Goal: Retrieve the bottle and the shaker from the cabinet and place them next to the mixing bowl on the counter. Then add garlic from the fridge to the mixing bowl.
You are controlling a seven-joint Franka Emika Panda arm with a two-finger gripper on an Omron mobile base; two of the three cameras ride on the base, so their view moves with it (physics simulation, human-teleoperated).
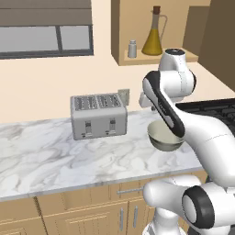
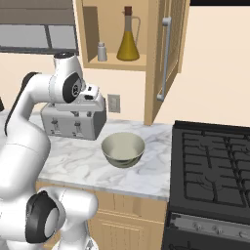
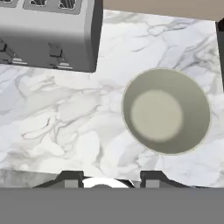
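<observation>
Marble worktop point(image 3: 65, 127) below, hand point(image 3: 105, 179) hovering over it, fingertips wide apart, holding nothing, camera looking straight down. Mixing bowl point(image 3: 166, 111) just ahead and to one side of the fingertips, empty, pale inside showing; also seen in the right base view, sitting between toaster point(image 2: 73, 122) and stove point(image 2: 215, 166). Bottle point(image 2: 128, 36) and shaker point(image 2: 101, 52) not yet fetched: both upright on the shelf of the cabinet point(image 2: 141, 63), well above the hand and further back toward the wall. Bottle's long axis vertical, thin neck and stopper on top, cone body near the shelf's front edge; shaker beside it, much shorter, standing apart from it. Judged next move: raise and tip the hand forward to come at the bottle from the front, closing around the body or lower neck. Open cabinet door point(image 2: 166, 58) hanging on the stove side of the opening, likely to crowd a sideways approach. Toaster close beneath the arm's elbow path. Wall outlet point(image 2: 114, 103) behind, of no concern.
</observation>
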